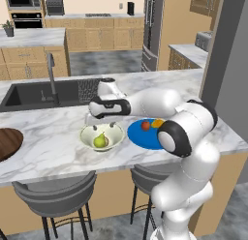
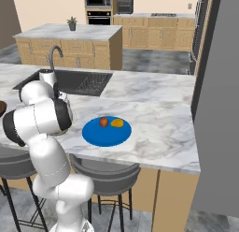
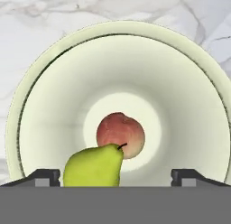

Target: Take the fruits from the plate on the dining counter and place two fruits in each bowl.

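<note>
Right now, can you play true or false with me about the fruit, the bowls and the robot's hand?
1. The pear is in the cream-white bowl. True.
2. The peach is still on the blue plate. False: it lies at the bottom of the cream-white bowl, next to the pear.
3. Two fruits are left on the blue plate, the red apple and the orange-yellow fruit. True.
4. The gripper is squeezing the pear. False: its fingers stand wide apart above the bowl and hold nothing.
5. The dark wooden bowl sits right beside the plate. False: it is far off at the counter's other end, past the cream-white bowl.
</note>
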You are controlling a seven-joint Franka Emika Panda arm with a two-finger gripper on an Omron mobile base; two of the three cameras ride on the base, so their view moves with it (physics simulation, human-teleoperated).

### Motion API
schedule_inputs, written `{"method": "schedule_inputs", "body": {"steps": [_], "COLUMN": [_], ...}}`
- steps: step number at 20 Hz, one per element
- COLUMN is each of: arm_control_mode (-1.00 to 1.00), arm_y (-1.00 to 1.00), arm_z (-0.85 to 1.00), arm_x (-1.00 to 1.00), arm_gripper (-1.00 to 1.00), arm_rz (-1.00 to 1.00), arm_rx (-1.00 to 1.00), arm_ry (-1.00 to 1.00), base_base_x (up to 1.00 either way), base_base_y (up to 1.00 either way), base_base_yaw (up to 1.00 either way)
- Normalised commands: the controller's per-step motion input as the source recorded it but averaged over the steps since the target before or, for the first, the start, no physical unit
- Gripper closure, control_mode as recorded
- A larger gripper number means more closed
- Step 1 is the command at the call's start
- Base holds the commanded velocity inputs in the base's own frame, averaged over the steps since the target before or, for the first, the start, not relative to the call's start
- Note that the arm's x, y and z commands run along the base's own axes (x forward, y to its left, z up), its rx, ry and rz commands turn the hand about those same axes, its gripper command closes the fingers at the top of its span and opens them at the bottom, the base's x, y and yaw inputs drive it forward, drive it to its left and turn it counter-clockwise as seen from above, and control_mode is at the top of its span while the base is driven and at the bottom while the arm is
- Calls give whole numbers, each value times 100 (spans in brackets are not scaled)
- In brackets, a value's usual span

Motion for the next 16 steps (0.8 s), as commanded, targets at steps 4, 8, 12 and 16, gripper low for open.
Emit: {"method": "schedule_inputs", "body": {"steps": [4,8,12,16], "arm_control_mode": [-100,-100,-100,-100], "arm_y": [-65,-93,-100,-100], "arm_z": [44,24,0,-23], "arm_x": [30,63,62,46], "arm_gripper": [-100,-100,-100,-100], "arm_rz": [0,-3,-7,-10], "arm_rx": [0,2,0,2], "arm_ry": [0,3,14,18], "base_base_x": [0,0,0,0], "base_base_y": [0,0,0,0], "base_base_yaw": [0,0,0,0]}}
